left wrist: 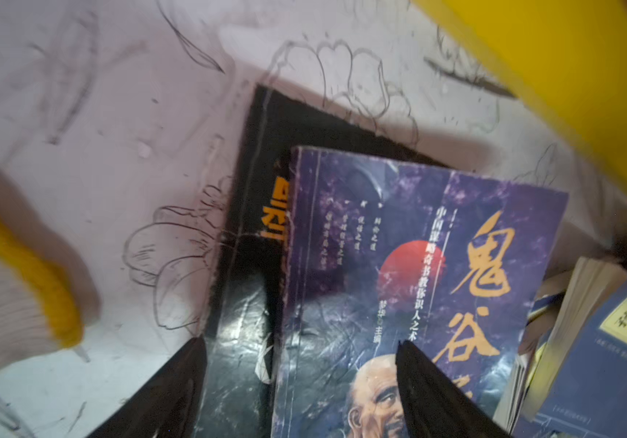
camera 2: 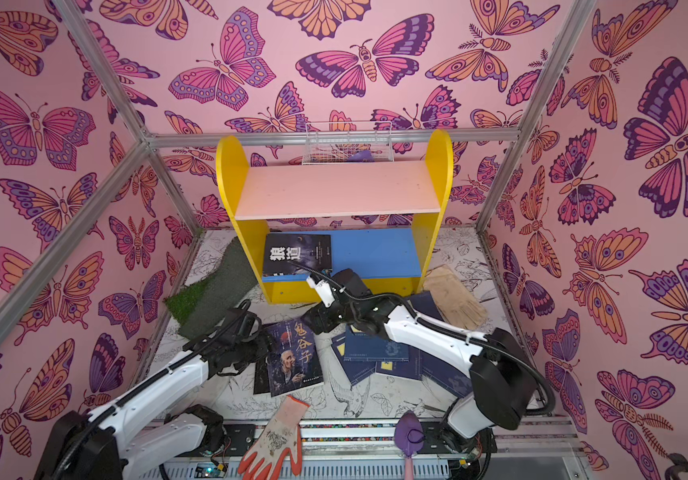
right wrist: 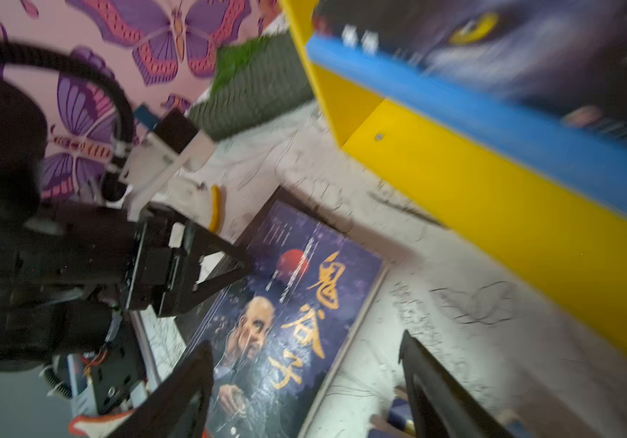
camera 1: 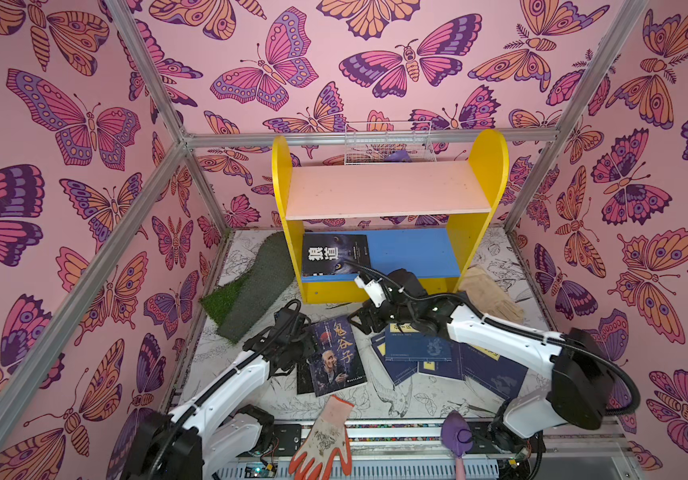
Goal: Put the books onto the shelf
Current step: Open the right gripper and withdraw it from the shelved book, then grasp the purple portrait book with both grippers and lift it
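The shelf (camera 1: 388,189) stands at the back, and a dark wolf-cover book (camera 1: 334,253) lies flat on its blue lower board (camera 1: 413,249). On the table a purple book with a bald man's face (camera 1: 336,357) rests on a black book (camera 1: 304,376). My left gripper (left wrist: 300,343) is open over their left edges, one finger beside the black book (left wrist: 243,341) and one above the purple cover (left wrist: 342,265). Several navy-blue books (camera 1: 417,349) lie fanned to the right. Just above their near corner and the bare table beside the purple book (right wrist: 285,322), my right gripper (right wrist: 304,341) hangs open and empty.
A green turf mat (camera 1: 250,286) lies left of the shelf and a beige glove (camera 1: 492,295) to its right. An orange-and-white glove (camera 1: 325,436) and a purple trowel (camera 1: 456,432) lie at the front edge. A white wire basket (camera 1: 388,143) hangs behind the shelf.
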You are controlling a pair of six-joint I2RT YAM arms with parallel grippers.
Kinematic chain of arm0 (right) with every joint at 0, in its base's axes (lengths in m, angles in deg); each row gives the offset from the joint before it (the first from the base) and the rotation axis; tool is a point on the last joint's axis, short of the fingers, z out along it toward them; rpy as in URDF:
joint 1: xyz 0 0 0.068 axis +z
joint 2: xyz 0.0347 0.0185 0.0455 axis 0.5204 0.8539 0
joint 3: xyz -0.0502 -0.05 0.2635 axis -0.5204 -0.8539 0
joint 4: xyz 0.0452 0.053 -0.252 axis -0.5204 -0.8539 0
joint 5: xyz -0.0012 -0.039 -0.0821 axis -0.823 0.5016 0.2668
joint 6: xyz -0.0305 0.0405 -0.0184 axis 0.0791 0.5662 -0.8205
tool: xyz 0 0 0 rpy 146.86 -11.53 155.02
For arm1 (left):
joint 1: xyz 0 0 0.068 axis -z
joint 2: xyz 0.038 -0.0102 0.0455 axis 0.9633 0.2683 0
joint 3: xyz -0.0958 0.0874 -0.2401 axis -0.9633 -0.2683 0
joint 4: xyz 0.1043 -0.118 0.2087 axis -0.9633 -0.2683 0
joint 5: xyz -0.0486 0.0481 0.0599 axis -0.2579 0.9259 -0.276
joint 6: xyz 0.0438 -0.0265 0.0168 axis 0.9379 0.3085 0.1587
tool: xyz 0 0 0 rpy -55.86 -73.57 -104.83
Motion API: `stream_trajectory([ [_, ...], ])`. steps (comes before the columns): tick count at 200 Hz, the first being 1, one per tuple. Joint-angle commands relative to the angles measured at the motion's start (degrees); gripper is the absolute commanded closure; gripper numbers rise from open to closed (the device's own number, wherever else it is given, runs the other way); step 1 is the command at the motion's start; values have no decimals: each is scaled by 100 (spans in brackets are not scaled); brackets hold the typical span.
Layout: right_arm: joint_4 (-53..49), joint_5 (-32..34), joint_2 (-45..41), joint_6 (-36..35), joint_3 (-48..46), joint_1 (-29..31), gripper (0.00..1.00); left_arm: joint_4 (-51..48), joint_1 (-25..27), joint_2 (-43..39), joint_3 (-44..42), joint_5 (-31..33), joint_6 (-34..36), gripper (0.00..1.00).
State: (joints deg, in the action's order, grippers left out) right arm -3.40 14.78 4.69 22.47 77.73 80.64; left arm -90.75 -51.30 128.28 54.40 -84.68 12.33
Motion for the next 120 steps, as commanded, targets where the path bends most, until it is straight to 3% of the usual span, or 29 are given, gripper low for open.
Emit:
stream_trajectory([
  [1,-84,-919,687,70,-56,-1,23,96,-37,286,145,-673,462,22],
  [44,-281,-1420,1759,198,420,-242,24,155,-31,307,-47,-557,500,29],
  [73,269,-1953,2139,664,321,-602,26,248,-28,325,-153,-605,534,31],
  [120,920,-2874,2552,984,447,-662,32,265,-28,591,-110,-645,552,37],
])
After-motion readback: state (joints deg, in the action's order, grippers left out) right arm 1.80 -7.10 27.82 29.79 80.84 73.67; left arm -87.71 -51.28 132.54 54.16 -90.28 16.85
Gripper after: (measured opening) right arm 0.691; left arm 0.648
